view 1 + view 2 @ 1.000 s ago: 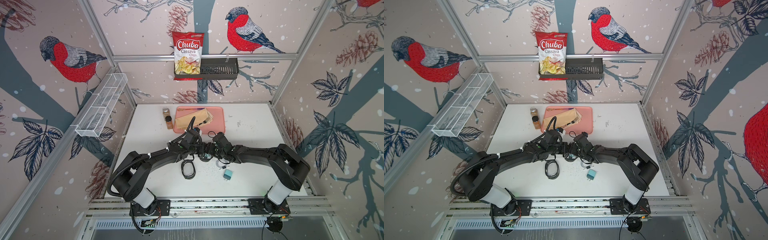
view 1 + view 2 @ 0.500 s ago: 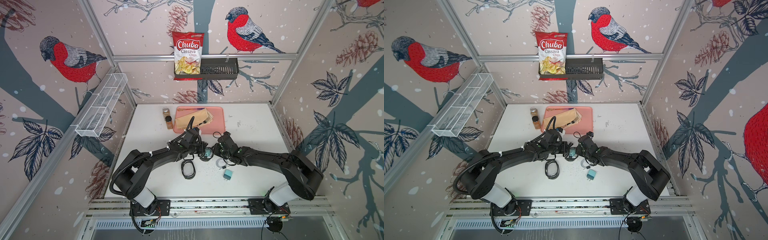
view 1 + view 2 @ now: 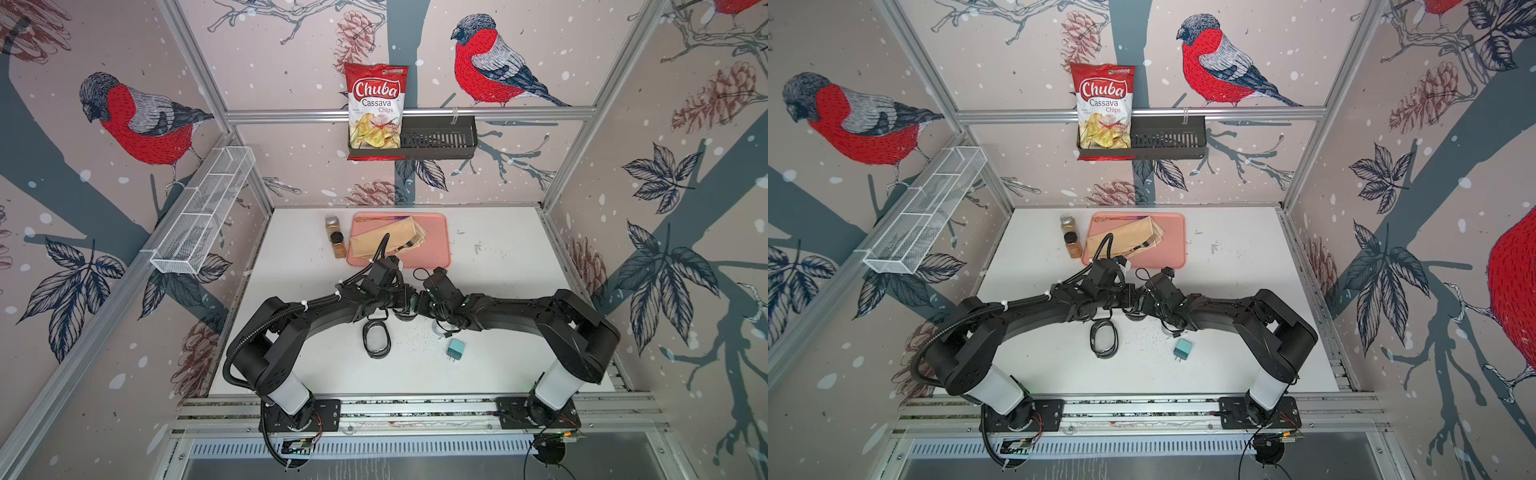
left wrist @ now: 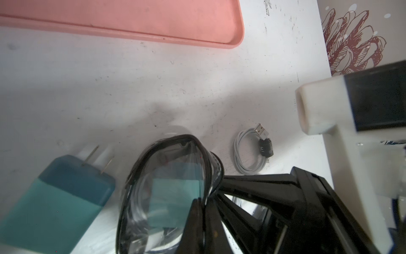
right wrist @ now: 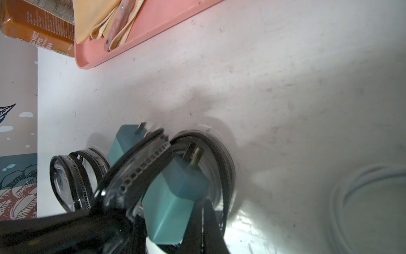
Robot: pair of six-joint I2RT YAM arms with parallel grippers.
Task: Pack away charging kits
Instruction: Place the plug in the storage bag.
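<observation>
Left gripper (image 4: 201, 205) pinching case lid (image 4: 171, 173), right gripper (image 5: 207, 207) closed against teal adapter (image 5: 175, 198)

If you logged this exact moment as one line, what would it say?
left gripper: shut on case lid | right gripper: shut, at case rim | teal adapter: inside that case | coiled cable: loose on table

In both top views the open case (image 3: 405, 317) (image 3: 1136, 316) lies mostly hidden beneath the meeting wrists. There the left claw (image 3: 402, 300) and right claw (image 3: 419, 302) are too crowded and small to make out how the jaws stand. A white cable (image 3: 441, 329) shows only in part from under the right arm. In the right wrist view a white coil (image 5: 369, 204) is blurred and cut by the frame's edge. In the left wrist view a teal adapter (image 4: 57, 198) is soft and cropped at the corner.
</observation>
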